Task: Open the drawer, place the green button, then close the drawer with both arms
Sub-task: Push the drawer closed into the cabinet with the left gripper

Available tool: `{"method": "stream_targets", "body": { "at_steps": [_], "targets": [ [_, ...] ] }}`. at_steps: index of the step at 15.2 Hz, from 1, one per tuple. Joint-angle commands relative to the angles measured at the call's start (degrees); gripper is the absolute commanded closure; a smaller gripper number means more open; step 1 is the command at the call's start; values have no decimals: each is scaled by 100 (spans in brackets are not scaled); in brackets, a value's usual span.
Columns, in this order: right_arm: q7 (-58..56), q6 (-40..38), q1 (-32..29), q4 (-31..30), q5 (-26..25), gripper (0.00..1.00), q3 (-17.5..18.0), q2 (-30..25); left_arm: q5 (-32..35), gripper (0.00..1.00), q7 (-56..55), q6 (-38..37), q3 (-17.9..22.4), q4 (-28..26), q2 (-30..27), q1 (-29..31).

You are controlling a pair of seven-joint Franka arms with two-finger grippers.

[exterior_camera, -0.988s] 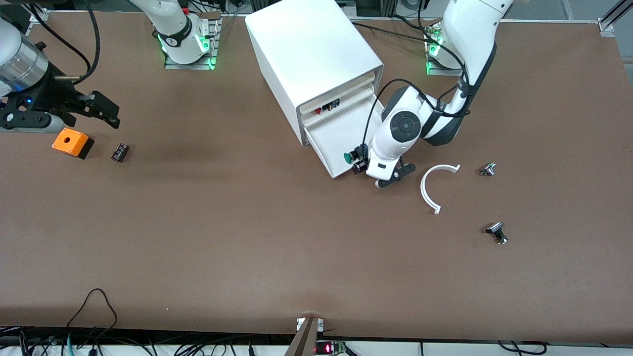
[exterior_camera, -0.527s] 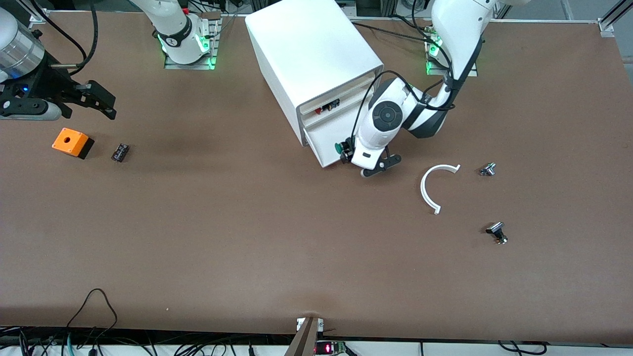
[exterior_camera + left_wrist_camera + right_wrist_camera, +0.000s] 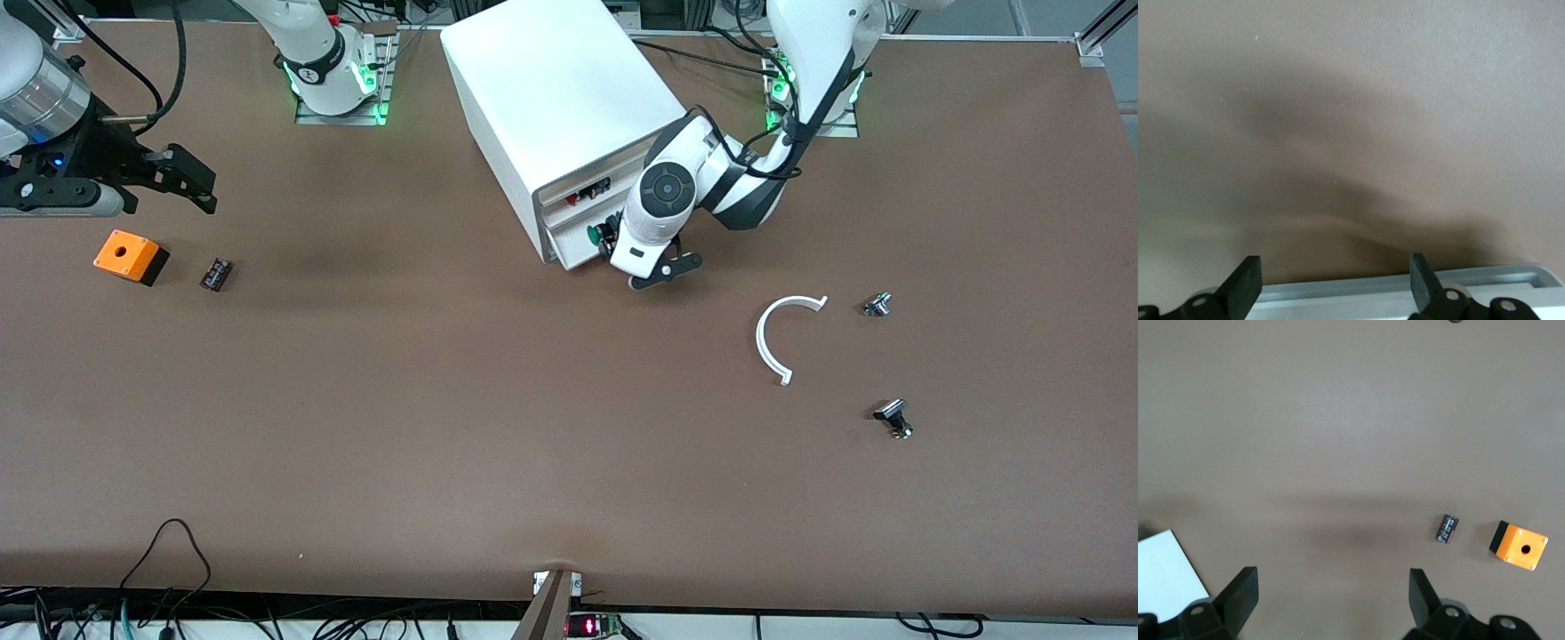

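Drawer (image 3: pixel 569 252), the shallow white plastic bottom tray of the boxy white cabinet (image 3: pixel 560 89), has slid almost shut since the earlier frame. Right gripper (image 3: pixel 191 182) waits with jaws spread over the table near the orange box with a hole (image 3: pixel 131 256). Green-capped, black-bodied push button (image 3: pixel 596 234) sits at the drawer's front edge, in the strip left open. Left gripper (image 3: pixel 638 265) is at the drawer front, jaws spread and holding nothing. Risk: the button catches the tray above and jams the drawer, or a finger gets pinched.
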Motion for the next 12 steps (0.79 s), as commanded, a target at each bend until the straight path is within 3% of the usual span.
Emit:
{"method": "stream_targets", "body": {
  "at_steps": [1, 12],
  "targets": [
    [-382, -25, -106, -102, 110, 0, 37, -133, 93, 2, -124, -69, -157, -153, -161, -31],
    [-444, -25, -97, 30, 119, 0, 63, -124, -233, 2, -124, -78, -360, -180, -126, -49]
  ]
}}
